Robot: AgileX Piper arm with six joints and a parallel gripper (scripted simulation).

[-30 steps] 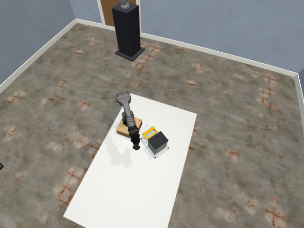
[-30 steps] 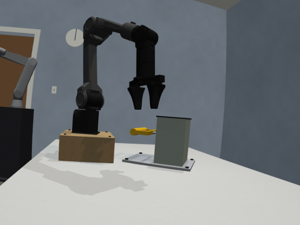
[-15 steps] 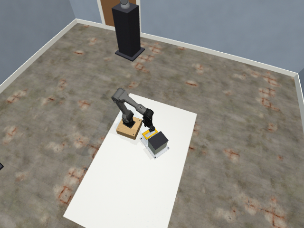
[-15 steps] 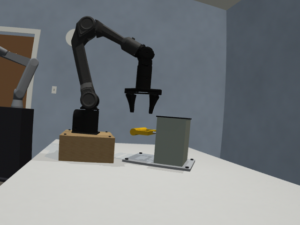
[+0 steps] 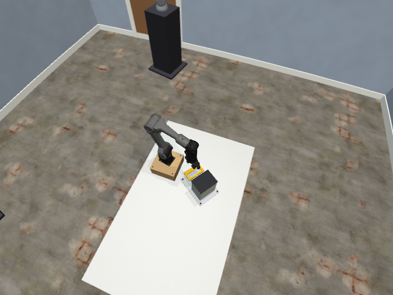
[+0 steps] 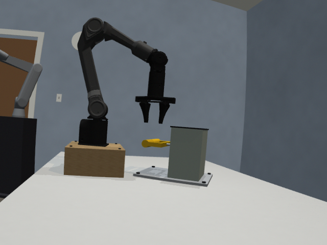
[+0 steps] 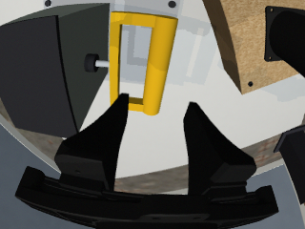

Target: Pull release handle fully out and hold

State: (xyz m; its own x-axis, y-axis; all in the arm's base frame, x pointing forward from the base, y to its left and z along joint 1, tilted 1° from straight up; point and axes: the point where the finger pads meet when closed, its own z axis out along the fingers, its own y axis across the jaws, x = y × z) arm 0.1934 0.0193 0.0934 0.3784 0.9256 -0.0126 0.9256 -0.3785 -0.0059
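The yellow loop-shaped release handle [image 6: 155,143] sticks out sideways on a short rod from a grey box with a dark top [image 6: 188,152], which is bolted to a pale baseplate [image 6: 172,178]. My gripper [image 6: 153,122] points straight down and hangs in the air a little above the handle, touching nothing. Its fingers stand partly apart with nothing between them. In the wrist view the handle [image 7: 141,57] lies below and just beyond the fingertips, with the box [image 7: 51,71] to its left. From above, the gripper [image 5: 196,165] is over the handle [image 5: 195,175].
My arm stands on a wooden block [image 6: 94,159] just left of the handle, seen also in the wrist view [image 7: 248,26]. All sit on a white table [image 5: 171,222]. A black pedestal [image 5: 164,38] with another arm stands far back on the floor.
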